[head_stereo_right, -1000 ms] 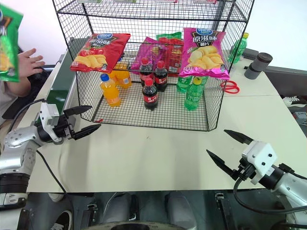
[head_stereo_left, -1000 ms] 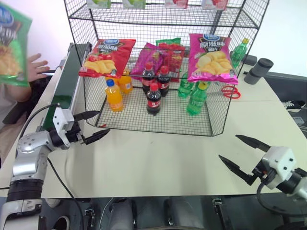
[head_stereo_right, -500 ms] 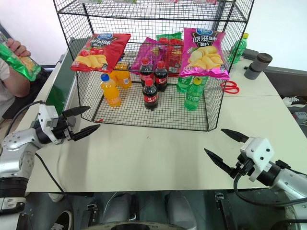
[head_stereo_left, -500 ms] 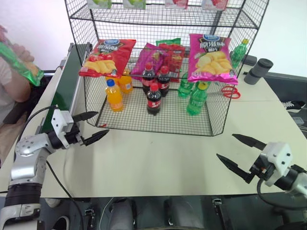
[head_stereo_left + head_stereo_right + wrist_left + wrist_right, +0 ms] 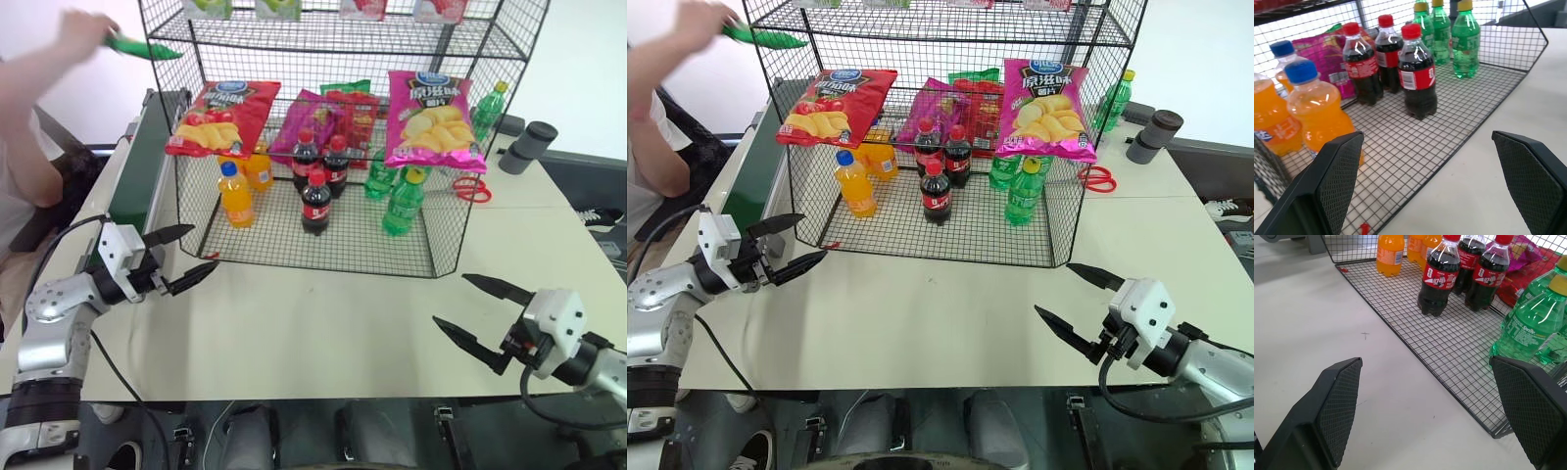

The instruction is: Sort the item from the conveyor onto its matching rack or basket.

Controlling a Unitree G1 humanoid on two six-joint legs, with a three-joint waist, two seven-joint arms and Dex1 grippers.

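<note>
Green crisp bag (image 5: 142,46) held in a person's hand (image 5: 86,27) beside the wire rack (image 5: 323,34); left gripper (image 5: 186,257) and right gripper (image 5: 472,315) both spread, empty.

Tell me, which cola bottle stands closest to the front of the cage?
The lone cola bottle in front. The other two cola bottles stand side by side behind it, nearer the crisp bags.

The light is bright and even, coming from above, and the pale tabletop (image 5: 323,323) shows only faint, soft shadows near its front edge. The glossy crisp bags (image 5: 428,119) on the wire rack (image 5: 460,235) catch small white highlights, and the bottles (image 5: 1415,78) glint. A person's arm (image 5: 44,69) at the far left corner is smeared by motion blur. In the wrist views the near fingertips (image 5: 1334,406) look soft.
</note>
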